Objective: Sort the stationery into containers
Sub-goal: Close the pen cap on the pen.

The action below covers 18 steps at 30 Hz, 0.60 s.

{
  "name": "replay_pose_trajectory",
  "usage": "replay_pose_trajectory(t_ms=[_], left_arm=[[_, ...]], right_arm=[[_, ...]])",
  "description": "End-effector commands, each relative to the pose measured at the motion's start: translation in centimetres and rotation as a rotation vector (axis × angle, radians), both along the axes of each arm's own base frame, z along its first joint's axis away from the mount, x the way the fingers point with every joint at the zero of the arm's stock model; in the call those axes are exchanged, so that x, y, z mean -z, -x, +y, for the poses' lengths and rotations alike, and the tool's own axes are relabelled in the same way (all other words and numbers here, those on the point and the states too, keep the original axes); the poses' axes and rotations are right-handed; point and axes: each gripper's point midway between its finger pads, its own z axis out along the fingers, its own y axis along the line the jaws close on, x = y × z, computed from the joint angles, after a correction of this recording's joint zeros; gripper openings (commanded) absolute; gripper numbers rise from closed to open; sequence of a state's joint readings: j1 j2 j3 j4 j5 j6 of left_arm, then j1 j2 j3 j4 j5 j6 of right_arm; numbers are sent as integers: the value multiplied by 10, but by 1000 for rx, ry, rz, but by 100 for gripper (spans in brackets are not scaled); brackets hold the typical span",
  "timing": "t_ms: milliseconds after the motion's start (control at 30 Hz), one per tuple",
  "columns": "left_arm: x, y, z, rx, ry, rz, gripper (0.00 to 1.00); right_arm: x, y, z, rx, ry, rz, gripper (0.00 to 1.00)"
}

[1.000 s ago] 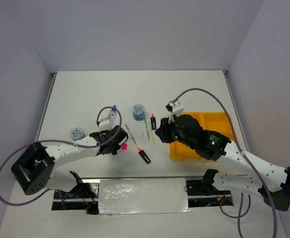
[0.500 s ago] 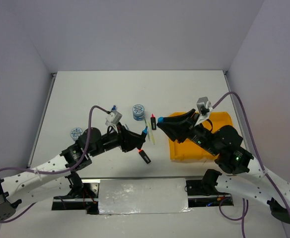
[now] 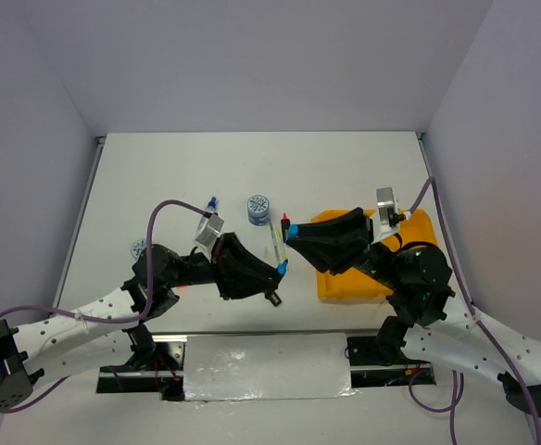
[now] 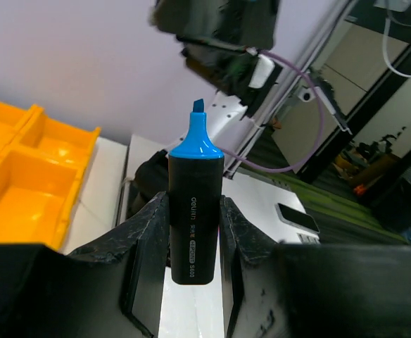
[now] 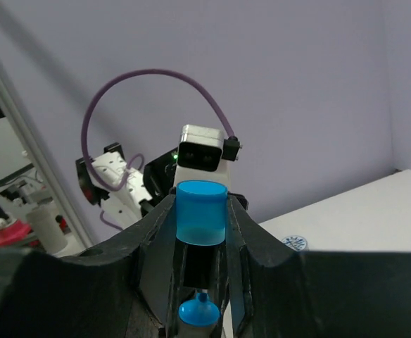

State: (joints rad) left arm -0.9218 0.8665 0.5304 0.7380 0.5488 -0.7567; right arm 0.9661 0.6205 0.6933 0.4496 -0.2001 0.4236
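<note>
Highlighter (image 4: 195,204), black with its blue tip bare, sits clamped upright in the left gripper (image 4: 193,243), while the right gripper (image 5: 201,236) is pinched on a blue cap (image 5: 201,211); both hang close together above the counter (image 3: 159,176), beside the orange tray (image 3: 337,283)

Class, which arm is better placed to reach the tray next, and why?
Right, probably: that arm lies over the tray, with the right gripper shut on the cap. The left gripper, holding the highlighter, reaches in from the other side.
</note>
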Motion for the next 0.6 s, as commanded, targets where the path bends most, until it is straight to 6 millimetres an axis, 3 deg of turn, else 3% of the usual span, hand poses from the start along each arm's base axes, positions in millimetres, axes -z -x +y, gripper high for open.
replay_pose_trajectory(t_ms=[0,333,567], left_arm=[[-32,22,10,81,128,-107,0],[-38,9,14,-10,160,-108,0],[-42,8,13,-9,173,-110,0]], right_arm=[[-22,23,-10,-77,-103,-93,15],[-6,25,-15,-94,-161,-60,13],[-1,29,-7,-135,-151,-74,13]])
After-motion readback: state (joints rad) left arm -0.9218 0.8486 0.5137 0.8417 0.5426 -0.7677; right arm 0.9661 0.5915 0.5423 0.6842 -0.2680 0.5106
